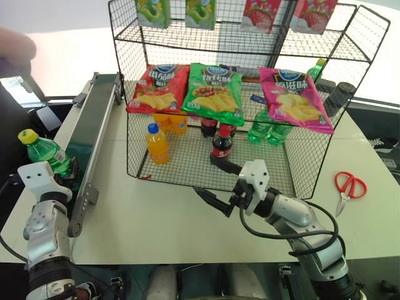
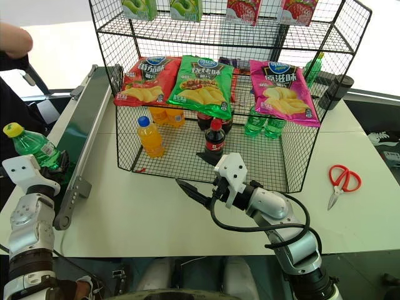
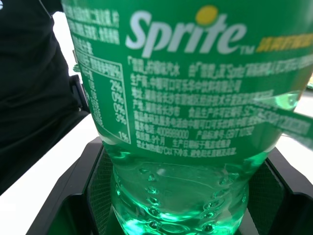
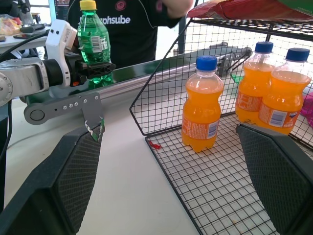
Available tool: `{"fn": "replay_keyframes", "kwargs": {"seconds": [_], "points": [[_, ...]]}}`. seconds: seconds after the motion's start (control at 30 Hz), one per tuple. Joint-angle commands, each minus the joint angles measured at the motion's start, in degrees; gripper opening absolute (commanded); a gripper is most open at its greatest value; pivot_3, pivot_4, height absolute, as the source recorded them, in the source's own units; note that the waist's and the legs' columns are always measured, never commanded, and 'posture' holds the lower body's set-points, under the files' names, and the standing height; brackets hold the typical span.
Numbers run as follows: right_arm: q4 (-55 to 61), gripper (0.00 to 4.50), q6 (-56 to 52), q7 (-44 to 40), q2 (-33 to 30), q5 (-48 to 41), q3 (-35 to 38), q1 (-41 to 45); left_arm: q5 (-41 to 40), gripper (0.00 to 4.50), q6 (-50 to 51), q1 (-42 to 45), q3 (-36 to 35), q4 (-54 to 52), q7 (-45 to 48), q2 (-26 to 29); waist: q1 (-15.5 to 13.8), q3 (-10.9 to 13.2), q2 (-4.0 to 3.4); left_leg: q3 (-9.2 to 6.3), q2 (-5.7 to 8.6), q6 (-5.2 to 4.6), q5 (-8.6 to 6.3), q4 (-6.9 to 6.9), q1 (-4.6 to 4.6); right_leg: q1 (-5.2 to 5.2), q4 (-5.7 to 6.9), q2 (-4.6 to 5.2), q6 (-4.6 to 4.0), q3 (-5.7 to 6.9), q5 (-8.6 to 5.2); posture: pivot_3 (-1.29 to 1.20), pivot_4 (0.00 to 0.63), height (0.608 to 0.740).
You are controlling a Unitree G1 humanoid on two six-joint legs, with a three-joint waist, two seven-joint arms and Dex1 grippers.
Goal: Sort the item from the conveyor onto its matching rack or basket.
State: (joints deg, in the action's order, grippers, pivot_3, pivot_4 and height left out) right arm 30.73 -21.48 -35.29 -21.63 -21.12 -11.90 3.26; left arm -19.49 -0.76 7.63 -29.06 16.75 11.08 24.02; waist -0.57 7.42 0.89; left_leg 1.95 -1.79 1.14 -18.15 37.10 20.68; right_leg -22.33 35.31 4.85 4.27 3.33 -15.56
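Left gripper (image 4: 93, 68) — soda bottle (image 1: 47, 152) (clamped upright)

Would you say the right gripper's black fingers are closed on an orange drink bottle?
No, the right gripper stands open and empty, short of the orange drink bottle.

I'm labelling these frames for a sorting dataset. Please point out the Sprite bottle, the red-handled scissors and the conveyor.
Sprite bottle (image 1: 49, 154), left eye view, on its green label.
Red-handled scissors (image 1: 350, 185), left eye view, on the handles.
Conveyor (image 1: 94, 119), left eye view, on the dark green belt.
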Motion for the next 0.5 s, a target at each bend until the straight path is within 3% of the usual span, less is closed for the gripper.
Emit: {"fn": "replay_keyframes", "kwargs": {"seconds": [0.03, 0.3, 0.5], "points": [[0.8, 4.50, 0.7, -0.4, 0.1, -0.9, 0.7, 0.5, -0.9, 3.03, -2.7, 0.4, -1.4, -3.7, 0.1, 0.2, 0.0, 0.0, 0.00, 0.00, 0.00, 0.00, 0.00, 0.00, 0.02, -0.01, 0.00, 0.00, 0.00, 0.00, 0.00, 0.00, 0.150, 0.740], [1.8, 4.50, 1.9, -0.6, -0.9, -0.7, 2.0, -1.2, -2.7, 3.03, -1.6, -2.4, 3.1, -17.0, 10.5, 3.6, 0.1, 0.0, 0.05, -0.04, 0.02, 0.05, 0.03, 0.04, 0.59, -0.45, -0.05, 0.03, 0.02, 0.06, 0.03, 0.00, 0.150, 0.740], [1.7, 4.50, 3.3, -2.3, -1.9, -0.3, 1.2, -2.1, -4.5, 3.03, 1.1, -8.1, 12.3, -28.4, 22.0, 5.2, 1.0, 0.0, -0.06, -0.05, 0.17, 0.05, 0.03, 0.03, 0.59, -0.39, -0.13, 0.19, -0.02, 0.07, 0.01, 0.00, 0.150, 0.740]]}}
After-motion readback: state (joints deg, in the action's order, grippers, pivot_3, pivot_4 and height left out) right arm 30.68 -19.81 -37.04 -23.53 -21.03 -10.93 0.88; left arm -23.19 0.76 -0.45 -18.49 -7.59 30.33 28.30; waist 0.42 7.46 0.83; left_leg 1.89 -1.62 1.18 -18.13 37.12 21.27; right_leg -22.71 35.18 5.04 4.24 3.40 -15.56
